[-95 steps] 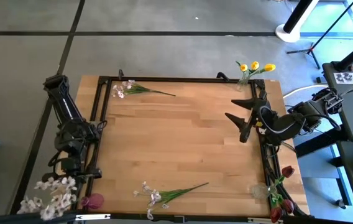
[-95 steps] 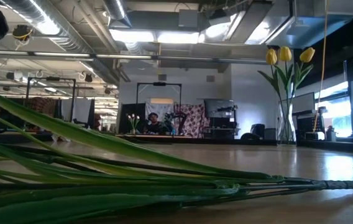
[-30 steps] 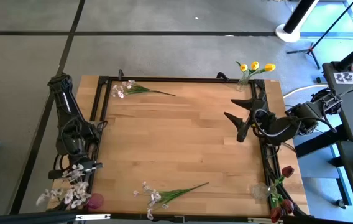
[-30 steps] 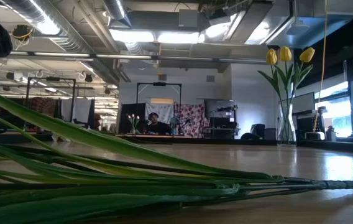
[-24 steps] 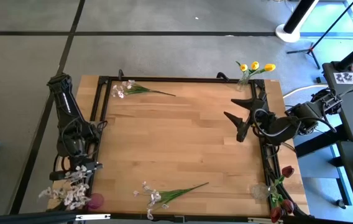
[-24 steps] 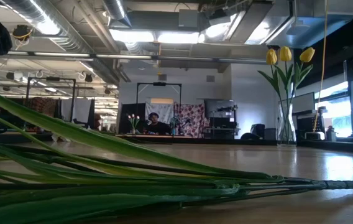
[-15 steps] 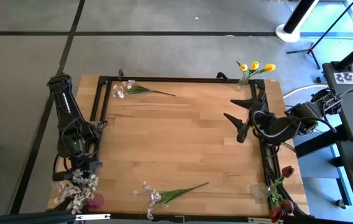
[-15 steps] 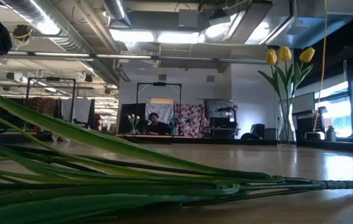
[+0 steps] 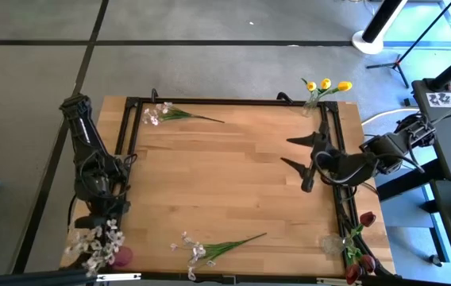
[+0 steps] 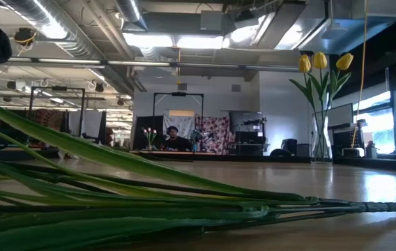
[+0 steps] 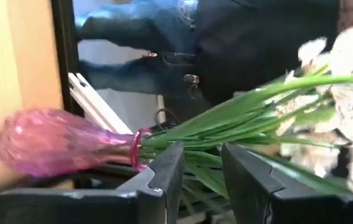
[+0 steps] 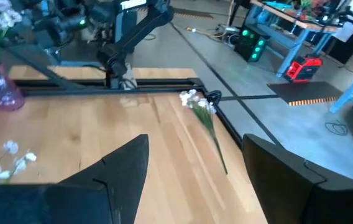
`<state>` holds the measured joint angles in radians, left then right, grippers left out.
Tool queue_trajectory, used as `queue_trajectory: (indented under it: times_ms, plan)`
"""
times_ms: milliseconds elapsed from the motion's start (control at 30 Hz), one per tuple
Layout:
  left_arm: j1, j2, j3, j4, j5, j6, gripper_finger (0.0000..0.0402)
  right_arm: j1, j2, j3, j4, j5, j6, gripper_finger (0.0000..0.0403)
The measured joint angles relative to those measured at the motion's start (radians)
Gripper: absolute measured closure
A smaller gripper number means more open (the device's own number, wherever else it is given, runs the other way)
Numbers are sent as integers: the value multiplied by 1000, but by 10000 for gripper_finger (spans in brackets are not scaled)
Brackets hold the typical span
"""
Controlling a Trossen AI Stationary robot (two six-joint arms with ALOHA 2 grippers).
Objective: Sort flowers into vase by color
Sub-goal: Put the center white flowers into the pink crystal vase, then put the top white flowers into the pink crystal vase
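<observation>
At pink vase (image 11: 64, 142) | left fingers (image 11: 173, 165) straddle white spray stems (image 11: 226, 121)

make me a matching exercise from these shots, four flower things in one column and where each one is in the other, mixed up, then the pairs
Column 1
1. yellow tulips
2. dark red tulips
3. white-pink spray in the pink vase
4. loose spray

Column 2
A. near left corner, by the left gripper
B. lying flat at the table's near edge
C. far right corner, upright in a clear vase
D. near right corner

Pairs: 1-C, 2-D, 3-A, 4-B
</observation>
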<state>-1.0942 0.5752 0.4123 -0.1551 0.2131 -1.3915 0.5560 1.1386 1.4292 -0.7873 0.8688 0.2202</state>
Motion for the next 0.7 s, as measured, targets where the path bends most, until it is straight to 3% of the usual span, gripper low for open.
queue_trajectory:
  times_ms: [133, 367, 567, 700]
  plan:
    - [10, -1, 66, -49, 23, -89, 296, 0, 18, 0, 0, -25, -41, 143]
    - [9, -2, 288, -536, 13, -91, 296, 0, 31, 0, 2, -21, -73, 143]
    - [9, -2, 453, -894, -198, -69, 296, 0, 31, 0, 1, -29, -77, 143]
    - [9, -2, 547, -1083, -443, -72, 296, 0, 31, 0, 8, -32, -77, 143]
